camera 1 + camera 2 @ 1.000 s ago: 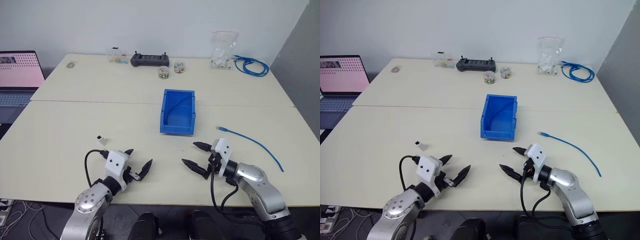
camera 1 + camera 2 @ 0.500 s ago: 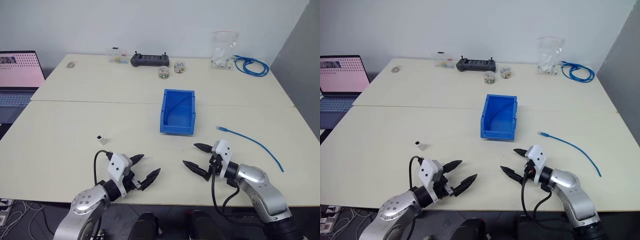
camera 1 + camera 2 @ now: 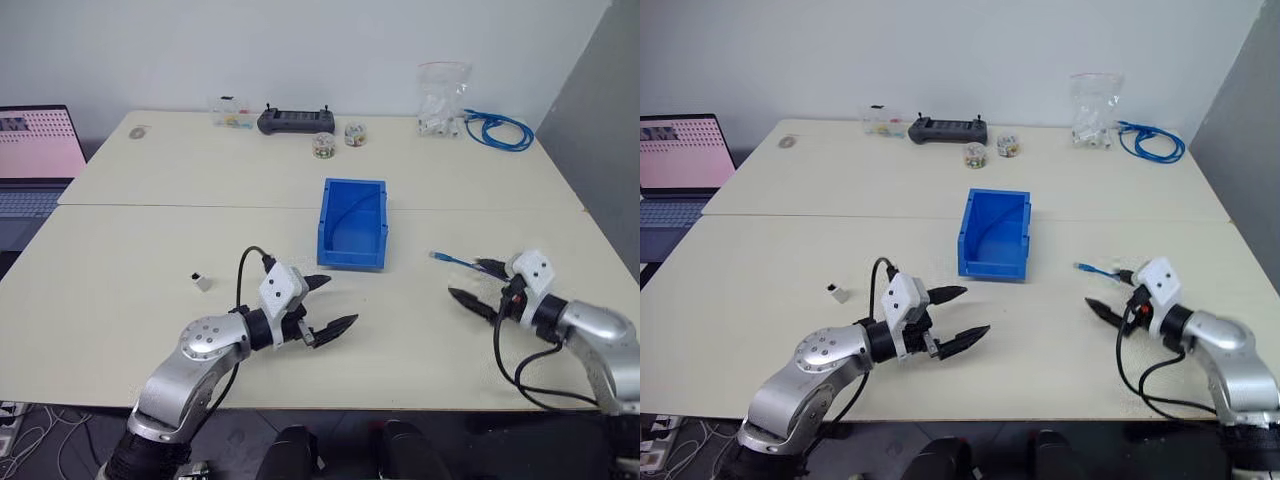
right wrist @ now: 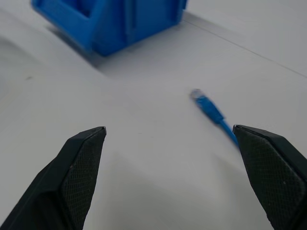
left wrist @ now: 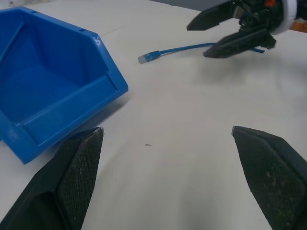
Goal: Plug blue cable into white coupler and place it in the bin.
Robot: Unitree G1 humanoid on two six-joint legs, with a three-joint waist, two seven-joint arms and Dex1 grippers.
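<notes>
The blue cable point(image 3: 437, 257) lies flat on the table right of the bin, its clear plug pointing toward the bin. My right gripper point(image 3: 466, 278) hovers open just over the strand behind the plug, and its wrist view shows the plug point(image 4: 211, 109) between and ahead of its fingers. The bright blue bin point(image 3: 350, 252) stands mid-table and looks to be without loose parts. My left gripper point(image 3: 338, 301) is open, low over the table just in front of the bin's left corner, holding nothing. The white coupler point(image 3: 203, 281) sits alone on the table, well to the left of the left gripper.
At the back of the table are a black controller point(image 3: 296, 121), small jars point(image 3: 322, 145), a clear bag of white parts point(image 3: 442, 100) and a looped blue cable bundle point(image 3: 497, 130). A laptop point(image 3: 35, 150) stands at far left. The front table edge is close behind both grippers.
My right gripper has swung to the right, from the table's front middle to the cable's plug end. My left gripper has moved right and up toward the bin. Both stayed open.
</notes>
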